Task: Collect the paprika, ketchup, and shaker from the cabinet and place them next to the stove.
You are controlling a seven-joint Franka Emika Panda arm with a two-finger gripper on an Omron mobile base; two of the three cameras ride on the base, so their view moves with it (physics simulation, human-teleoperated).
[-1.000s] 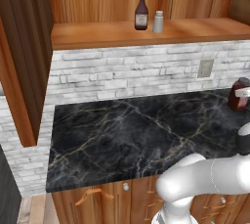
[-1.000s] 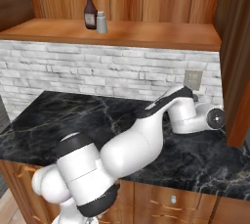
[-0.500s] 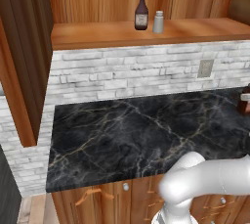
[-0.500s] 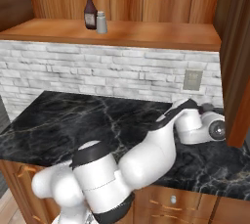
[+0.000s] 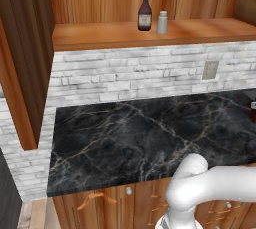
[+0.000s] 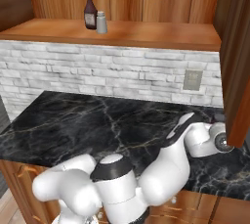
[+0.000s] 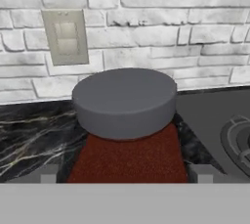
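While the arm (image 6: 161, 164) reaches low across the black marble counter (image 5: 150, 138) toward the brick wall, the gripper (image 7: 126, 176) holds the upright paprika (image 7: 126, 120), fingers closed on either side of the jar. Beside the paprika lies the stove (image 7: 229, 130). The ketchup (image 5: 145, 14) and shaker (image 5: 162, 22) stand upright, side by side, on the cabinet (image 5: 150, 33) shelf.

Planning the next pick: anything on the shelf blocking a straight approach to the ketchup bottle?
From the front, nothing visible. The ketchup stands on the cabinet shelf with bare board ahead of it. The shaker stands close beside it on its right in both base views, so a gripper coming in from that side could bump it. At the counter below, the gripper holds the paprika.
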